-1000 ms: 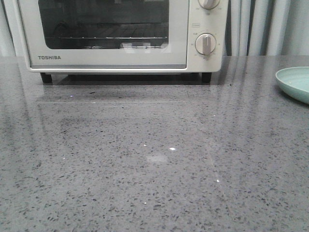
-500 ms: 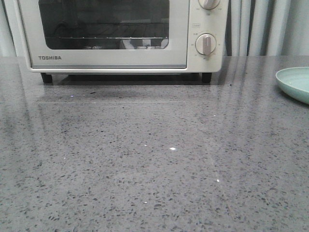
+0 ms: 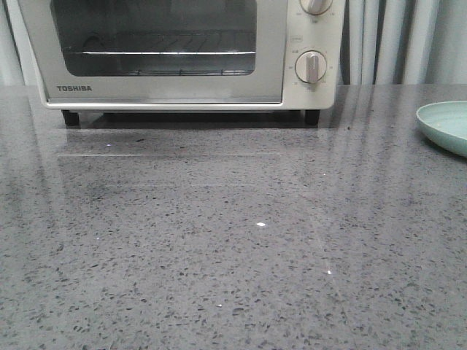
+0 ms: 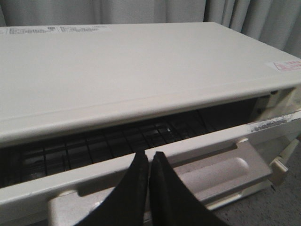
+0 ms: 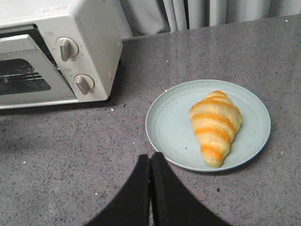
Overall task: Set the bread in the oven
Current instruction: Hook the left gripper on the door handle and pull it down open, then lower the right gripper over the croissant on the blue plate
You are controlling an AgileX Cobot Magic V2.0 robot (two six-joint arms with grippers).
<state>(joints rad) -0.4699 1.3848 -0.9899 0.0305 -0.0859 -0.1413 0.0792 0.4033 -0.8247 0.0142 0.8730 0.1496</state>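
Observation:
The cream-white TOSHIBA oven [image 3: 314, 29] stands at the back of the grey table. Its glass door [image 3: 160, 91] is tipped slightly outward. In the left wrist view the door [image 4: 211, 146] stands ajar, with a dark gap showing the wire rack [image 4: 117, 143]. My left gripper [image 4: 150, 153] is shut, its tips at the door's top edge above the handle [image 4: 221, 172]. The bread [image 5: 215, 126], a golden striped croissant, lies on a pale green plate [image 5: 169, 122]. My right gripper [image 5: 151, 155] is shut and empty, above the table next to the plate's rim. Neither gripper shows in the front view.
The plate's edge [image 3: 446, 124] shows at the right of the front view. Two round knobs [image 3: 312, 67] sit on the oven's right side. Grey curtains [image 3: 394, 36] hang behind. The oven [image 5: 94, 28] is left of the plate in the right wrist view.
The oven door has tilted outward from its shut position; the window's reflections shifted and the rack shows more plainly.

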